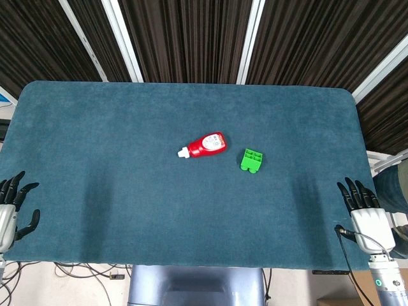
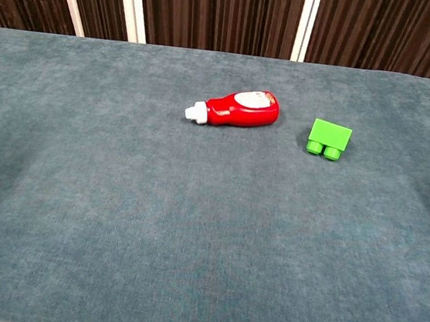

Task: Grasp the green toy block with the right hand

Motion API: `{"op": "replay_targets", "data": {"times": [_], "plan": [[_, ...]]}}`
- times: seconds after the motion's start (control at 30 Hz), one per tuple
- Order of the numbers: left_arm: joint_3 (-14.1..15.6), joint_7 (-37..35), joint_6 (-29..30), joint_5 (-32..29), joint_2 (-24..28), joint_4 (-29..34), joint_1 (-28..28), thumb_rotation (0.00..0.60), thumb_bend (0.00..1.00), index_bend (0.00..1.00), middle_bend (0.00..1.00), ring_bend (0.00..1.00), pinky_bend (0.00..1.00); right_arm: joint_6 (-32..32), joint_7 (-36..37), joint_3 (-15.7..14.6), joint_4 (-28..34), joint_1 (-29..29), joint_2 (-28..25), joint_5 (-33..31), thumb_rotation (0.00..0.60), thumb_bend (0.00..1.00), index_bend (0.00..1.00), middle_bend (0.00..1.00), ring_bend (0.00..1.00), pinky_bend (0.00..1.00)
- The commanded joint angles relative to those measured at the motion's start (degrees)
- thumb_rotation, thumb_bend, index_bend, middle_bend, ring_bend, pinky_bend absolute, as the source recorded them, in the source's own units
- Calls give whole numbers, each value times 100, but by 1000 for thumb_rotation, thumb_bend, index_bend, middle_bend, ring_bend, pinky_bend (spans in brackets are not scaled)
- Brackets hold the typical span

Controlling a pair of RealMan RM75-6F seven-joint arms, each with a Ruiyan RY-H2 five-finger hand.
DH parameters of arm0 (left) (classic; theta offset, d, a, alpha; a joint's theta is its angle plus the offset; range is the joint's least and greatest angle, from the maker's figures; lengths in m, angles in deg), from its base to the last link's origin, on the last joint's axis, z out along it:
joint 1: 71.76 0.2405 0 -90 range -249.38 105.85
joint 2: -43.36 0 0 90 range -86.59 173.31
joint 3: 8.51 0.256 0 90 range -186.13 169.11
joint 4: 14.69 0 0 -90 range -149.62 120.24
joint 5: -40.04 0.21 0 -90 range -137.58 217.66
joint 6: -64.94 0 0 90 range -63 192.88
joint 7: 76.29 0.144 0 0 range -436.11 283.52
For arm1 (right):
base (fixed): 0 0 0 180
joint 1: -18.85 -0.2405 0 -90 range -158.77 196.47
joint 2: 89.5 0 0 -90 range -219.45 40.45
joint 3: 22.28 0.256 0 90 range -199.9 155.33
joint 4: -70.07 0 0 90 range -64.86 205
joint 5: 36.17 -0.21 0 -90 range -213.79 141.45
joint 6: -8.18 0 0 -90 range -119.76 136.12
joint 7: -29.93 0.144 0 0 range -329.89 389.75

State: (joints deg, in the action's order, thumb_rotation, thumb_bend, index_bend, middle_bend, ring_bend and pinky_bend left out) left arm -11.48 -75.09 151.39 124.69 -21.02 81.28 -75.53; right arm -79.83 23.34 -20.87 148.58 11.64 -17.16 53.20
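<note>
The green toy block [image 1: 252, 160] lies on its side near the middle of the blue-grey table, right of centre; in the chest view the green toy block [image 2: 329, 137] shows its two studs facing me. My right hand [image 1: 363, 206] rests at the table's near right edge, fingers spread and holding nothing, far from the block. My left hand [image 1: 14, 209] sits at the near left edge, fingers also apart and empty. Neither hand shows in the chest view.
A red bottle [image 1: 205, 146] with a white cap lies on its side just left of the block; the red bottle [image 2: 237, 109] is about a block's width away. The table [image 1: 127, 191] is cloth-covered, with dark slatted panels behind it.
</note>
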Motion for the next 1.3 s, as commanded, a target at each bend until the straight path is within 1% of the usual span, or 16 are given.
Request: {"op": "replay_targets", "data": {"times": [0.03, 0.8, 0.93, 1.0, 1.13, 1.3], "plan": [[1, 9, -5, -9, 1, 1, 1, 600, 444, 189, 0, 0, 0, 30, 18, 12, -12, 2, -10, -10, 600, 127, 5, 10, 28, 170], [-23, -3, 23, -23, -1, 13, 8, 600, 443, 189, 0, 0, 0, 163, 299, 31, 69, 22, -80, 15, 600, 128, 6, 16, 34, 170], [-26, -2, 19, -26, -2, 10, 6, 600, 443, 189, 0, 0, 0, 228, 326, 13, 81, 7, -83, 32, 600, 127, 75, 47, 34, 170], [-34, -16, 41, -16, -11, 19, 9, 600, 443, 189, 0, 0, 0, 281, 464, -3, 126, -14, -95, 51, 600, 127, 78, 49, 40, 170], [-43, -20, 64, -24, -12, 33, 18, 600, 443, 189, 0, 0, 0, 712, 1012, 6, 283, -291, -238, 116, 600, 127, 79, 49, 57, 170], [-43, -31, 34, -49, 1, 60, 14, 600, 443, 189, 0, 0, 0, 1814, 1197, 327, 502, -1074, -499, -113, 600, 127, 79, 77, 78, 170]]}}
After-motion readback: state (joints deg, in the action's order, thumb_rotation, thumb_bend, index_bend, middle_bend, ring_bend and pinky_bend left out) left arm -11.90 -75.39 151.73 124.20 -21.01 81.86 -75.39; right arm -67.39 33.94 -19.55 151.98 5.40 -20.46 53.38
